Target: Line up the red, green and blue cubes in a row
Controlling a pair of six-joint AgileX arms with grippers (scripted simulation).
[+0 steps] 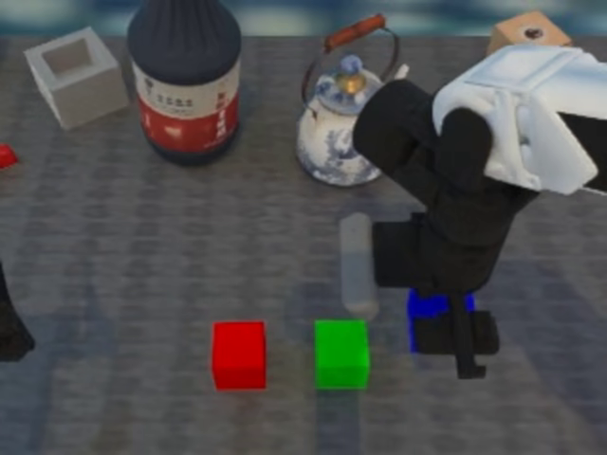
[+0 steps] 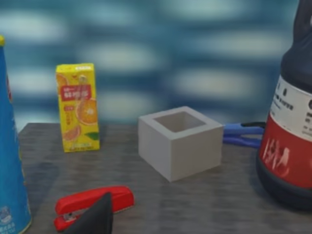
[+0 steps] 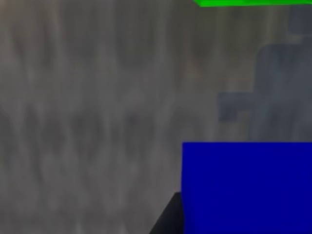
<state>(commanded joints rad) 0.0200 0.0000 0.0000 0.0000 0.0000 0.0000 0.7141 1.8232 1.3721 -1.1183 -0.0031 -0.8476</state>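
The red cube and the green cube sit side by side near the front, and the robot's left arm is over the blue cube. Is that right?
Almost. The arm over the blue cube is the right one, as the top view shows; its right gripper covers most of that cube. The red cube and green cube do sit side by side.

At the back of the grey table stands a dark bottle with a red label, a hollow grey-white box beside it, and a blue-and-white teapot farther right. An orange juice carton, a red stapler and a blue can sit nearby.
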